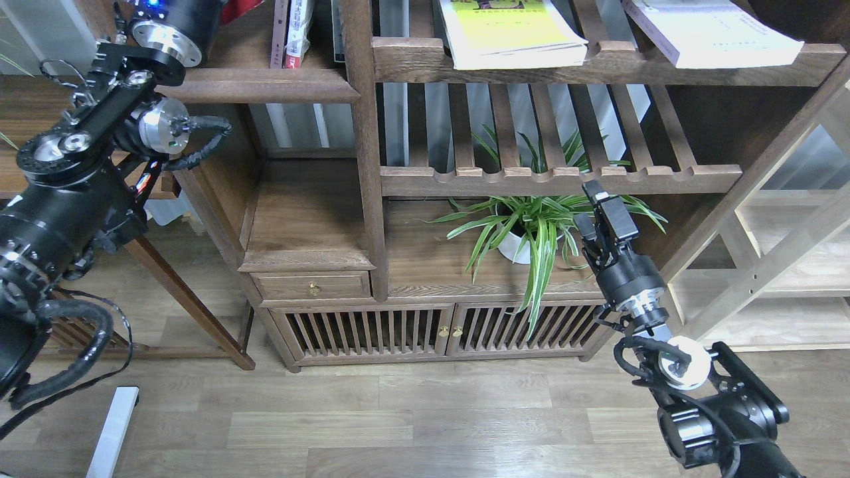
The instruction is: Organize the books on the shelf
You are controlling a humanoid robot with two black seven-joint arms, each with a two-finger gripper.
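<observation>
Right gripper hangs low and right of centre, fingers wide open, nothing between them, tips among the leaves of the potted plant. Left arm climbs out at the frame's upper left; its gripper isn't visible. Top edge: yellow-green book and pale book lie flat on the slatted rack; the shelf sits upper left.

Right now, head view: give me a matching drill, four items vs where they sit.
Items:
1. yellow-green book
2. pale book
3. potted plant
4. brass drawer knob

Places:
A. under the lower slatted rack, just left of the right gripper
B. top slatted rack, right end
C. below the small left compartment
D. top slatted rack, left end

Pairs: 1-D, 2-B, 3-A, 4-C
</observation>
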